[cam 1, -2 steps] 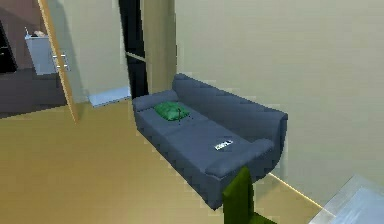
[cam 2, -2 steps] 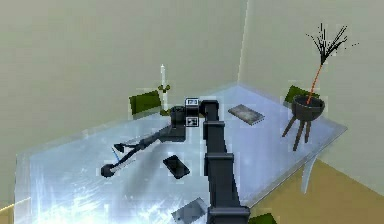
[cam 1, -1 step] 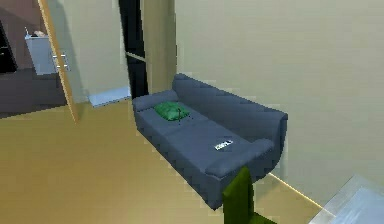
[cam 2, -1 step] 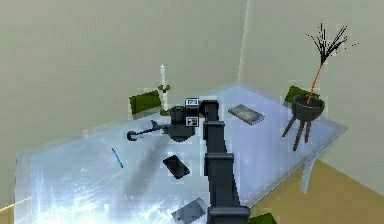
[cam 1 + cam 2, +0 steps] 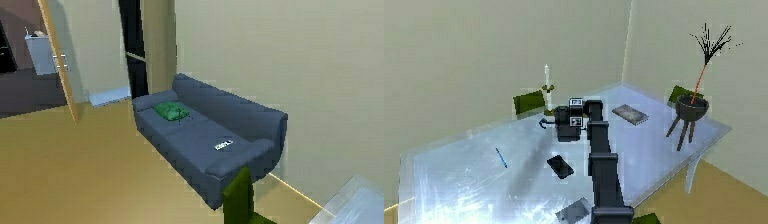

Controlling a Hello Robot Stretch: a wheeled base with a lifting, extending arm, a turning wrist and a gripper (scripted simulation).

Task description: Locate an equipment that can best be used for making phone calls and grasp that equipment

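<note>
One dark phone-like slab (image 5: 560, 165) lies closer to the table (image 5: 454, 175)'s near edge than the gripper (image 5: 549, 122), whose hold I cannot tell; retracting seems wise.

Forward view: sofa (image 5: 210, 135) along the right-hand wall, cushion (image 5: 172, 111) on its far seat, small flat item (image 5: 222, 146) on its near seat. Left of the sofa, a door (image 5: 58, 55). Before the sofa, a chair back (image 5: 238, 195), with a table corner (image 5: 355, 205) to its right.

Arm side view: on the table (image 5: 464, 180), arm (image 5: 606, 165) across the middle. Flat device (image 5: 560, 165) just left of it, pen (image 5: 500, 157) farther left, book (image 5: 630, 114) to the right. Potted plant (image 5: 689, 115) at the right end, candle (image 5: 547, 77) near the far edge, 1 chair (image 5: 529, 102) behind the candle.
</note>
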